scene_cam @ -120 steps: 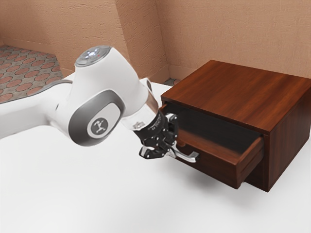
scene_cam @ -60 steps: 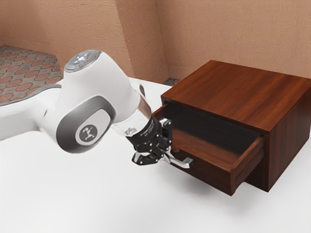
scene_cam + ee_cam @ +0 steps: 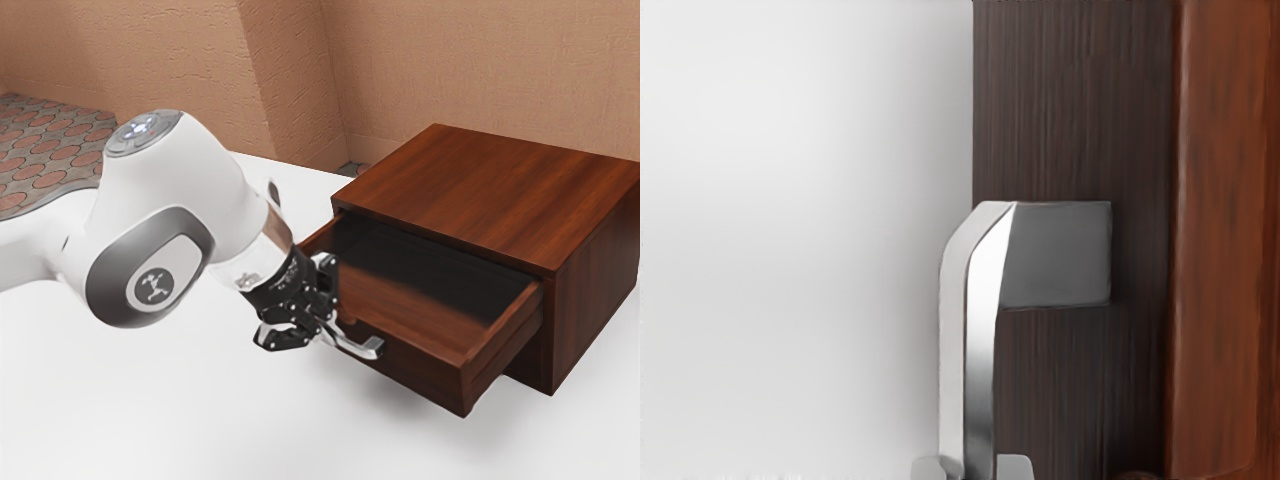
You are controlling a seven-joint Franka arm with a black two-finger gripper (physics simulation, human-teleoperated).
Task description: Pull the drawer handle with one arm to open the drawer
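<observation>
A dark wooden cabinet (image 3: 500, 200) stands on the white table (image 3: 150, 420) at the exterior view's right. Its single drawer (image 3: 420, 335) is pulled well out toward the exterior view's left, showing a dark inside. A silver bar handle (image 3: 357, 343) sits on the drawer front. My black gripper (image 3: 318, 322) is shut on the handle's end nearest the arm. In the wrist view the silver handle (image 3: 975, 340) rises close under my hand against the dark drawer front (image 3: 1070, 130).
The cabinet's flat top (image 3: 480, 185) overhangs the open drawer. A tan wall (image 3: 470, 60) stands behind the table. A patterned floor (image 3: 50, 140) lies at the back left. White table surface stretches in front of the drawer.
My gripper has moved toward the exterior view's lower left with the handle in it. The drawer has slid further out of the cabinet.
</observation>
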